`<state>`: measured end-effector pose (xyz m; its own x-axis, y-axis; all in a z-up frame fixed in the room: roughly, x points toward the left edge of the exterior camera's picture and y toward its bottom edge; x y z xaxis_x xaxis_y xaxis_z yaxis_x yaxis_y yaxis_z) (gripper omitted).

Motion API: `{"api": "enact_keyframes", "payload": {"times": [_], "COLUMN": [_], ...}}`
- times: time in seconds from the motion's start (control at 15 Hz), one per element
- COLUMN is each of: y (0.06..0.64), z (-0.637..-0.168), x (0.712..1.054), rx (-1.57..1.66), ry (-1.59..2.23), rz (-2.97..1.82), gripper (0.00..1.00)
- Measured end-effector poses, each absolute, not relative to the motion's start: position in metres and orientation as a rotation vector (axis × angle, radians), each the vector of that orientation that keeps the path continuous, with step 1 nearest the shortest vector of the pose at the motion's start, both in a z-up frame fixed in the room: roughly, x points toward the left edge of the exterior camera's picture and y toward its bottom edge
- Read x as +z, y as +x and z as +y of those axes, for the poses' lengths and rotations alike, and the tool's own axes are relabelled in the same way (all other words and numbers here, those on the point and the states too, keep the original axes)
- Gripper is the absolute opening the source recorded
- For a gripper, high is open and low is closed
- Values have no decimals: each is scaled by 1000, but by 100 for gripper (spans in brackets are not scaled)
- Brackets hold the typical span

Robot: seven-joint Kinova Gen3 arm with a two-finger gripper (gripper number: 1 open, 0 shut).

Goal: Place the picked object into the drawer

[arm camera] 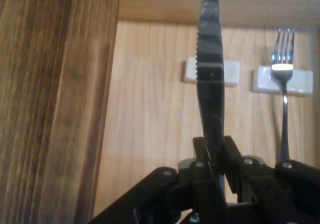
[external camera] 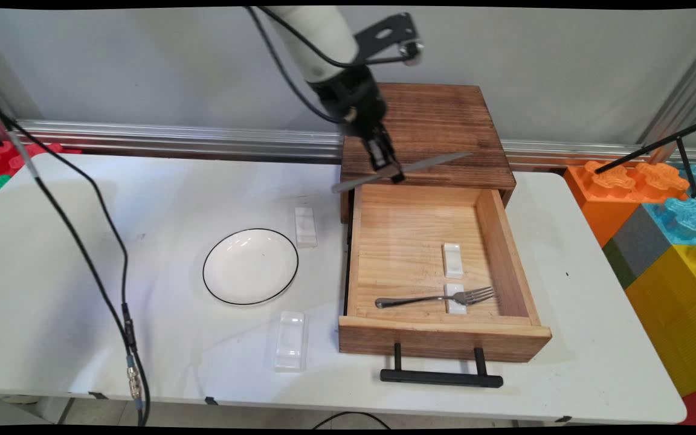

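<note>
The gripper (external camera: 391, 170) pinches a knife (external camera: 402, 168) by its middle, holding it level over the back of the open drawer (external camera: 508, 241). The hand view alone shows the knife's toothed edge, with a fork (arm camera: 283, 84) lying across one of two white rests (arm camera: 187, 70) below. Only the main view takes in the plate (external camera: 250, 266) and two more rests on the table (external camera: 82, 290).

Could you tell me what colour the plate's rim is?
Black, a thin line around the white plate; the main view shows it best.
</note>
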<state>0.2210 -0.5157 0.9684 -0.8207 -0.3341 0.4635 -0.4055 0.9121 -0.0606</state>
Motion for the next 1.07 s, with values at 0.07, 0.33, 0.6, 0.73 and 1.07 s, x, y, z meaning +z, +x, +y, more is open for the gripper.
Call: {"api": "enact_keyframes", "payload": {"times": [0.07, 0.33, 0.6, 0.73, 1.07], "y": [211, 189, 171, 165, 158], "z": [-518, -521, -525, -527, -529], "x": [963, 940, 911, 898, 873], "rx": [219, 216, 219, 222, 215], "ry": [534, 505, 434, 399, 341], "rz": [-2616, -2622, -2639, -2645, -2662], "gripper": [0, 0, 0, 0, 0]}}
